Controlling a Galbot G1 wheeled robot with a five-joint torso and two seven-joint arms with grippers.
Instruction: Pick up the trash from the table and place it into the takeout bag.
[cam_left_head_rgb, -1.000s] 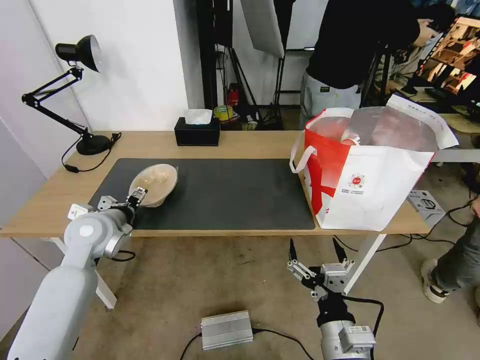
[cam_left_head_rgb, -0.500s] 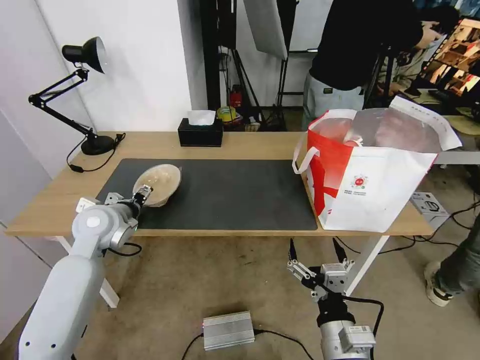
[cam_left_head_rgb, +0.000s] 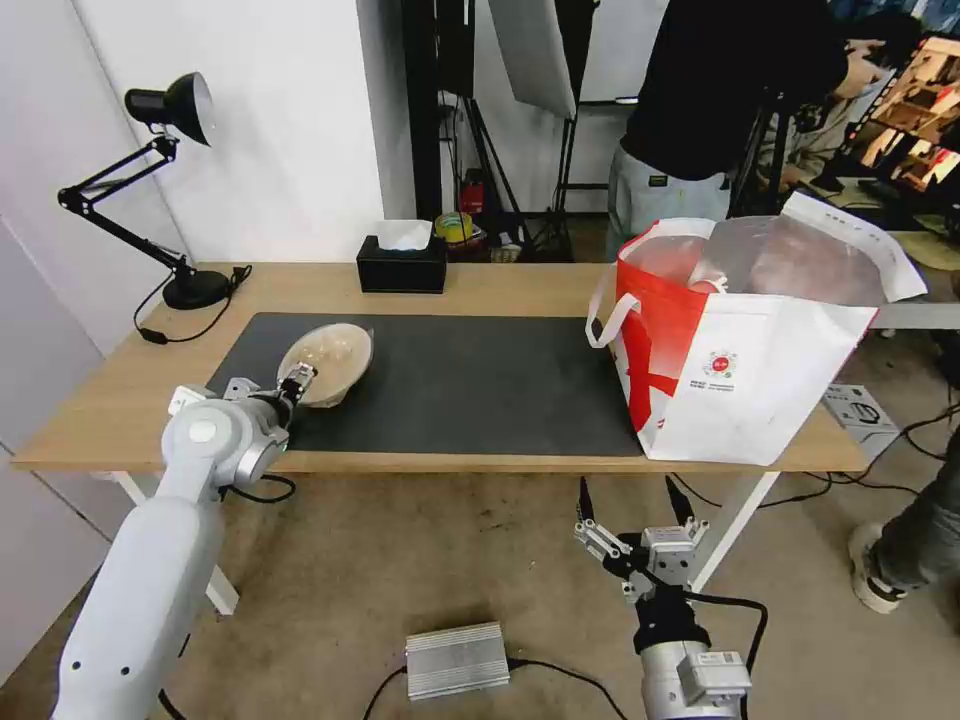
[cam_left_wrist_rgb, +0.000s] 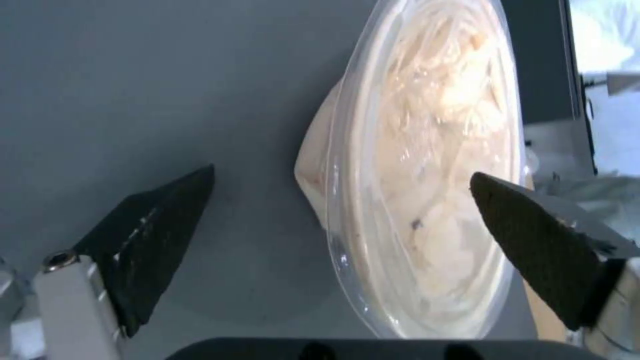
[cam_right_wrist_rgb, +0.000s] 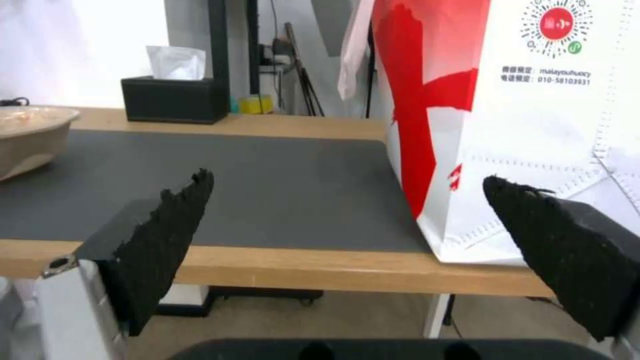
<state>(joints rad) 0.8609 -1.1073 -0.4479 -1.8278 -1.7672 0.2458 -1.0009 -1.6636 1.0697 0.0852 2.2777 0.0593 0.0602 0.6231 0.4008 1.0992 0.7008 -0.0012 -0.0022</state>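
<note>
The trash in view is a beige shallow bowl with a clear film inside. It is tilted on the left part of the dark grey mat on the table. My left gripper is open at the bowl's near edge. In the left wrist view the left gripper straddles the bowl, one finger over its inside and the other over the mat. The takeout bag stands open at the table's right end. My right gripper hangs open below the table's front edge, facing the bag.
A black tissue box and a black desk lamp stand along the table's back. On the floor lie a silver metal box and cables. A small carton sits beyond the table's right end.
The view shifted slightly at first. Since then my left gripper and the tilted bowl have moved a little to the right along the mat. The right arm has stayed still.
</note>
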